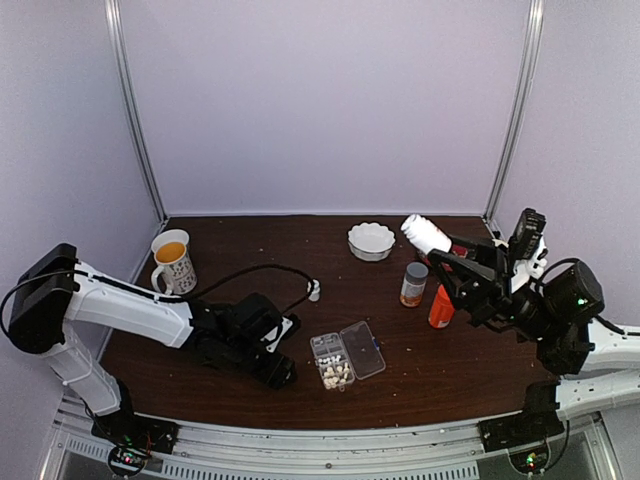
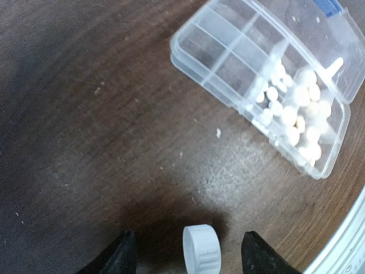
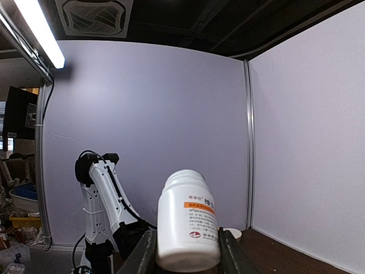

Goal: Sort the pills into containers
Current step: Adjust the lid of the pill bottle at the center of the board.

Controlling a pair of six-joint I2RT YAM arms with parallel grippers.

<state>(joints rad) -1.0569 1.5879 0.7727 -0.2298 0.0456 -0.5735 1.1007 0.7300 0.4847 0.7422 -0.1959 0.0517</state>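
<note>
The clear organiser box lies open at the table's middle front, with its lid folded to the right. Cream-white pills fill its near cells; the other containers look empty. In the left wrist view the box is at the upper right, with pills heaped in its right end. My left gripper is low, just left of the box, and open. A white cap lies between its fingers, touching neither. My right gripper is raised and shut on a white uncapped bottle.
An orange bottle and a small grey-capped bottle stand under the right arm. A white scalloped bowl is at the back centre. A mug is at the back left. A small white object lies by the left arm's cable.
</note>
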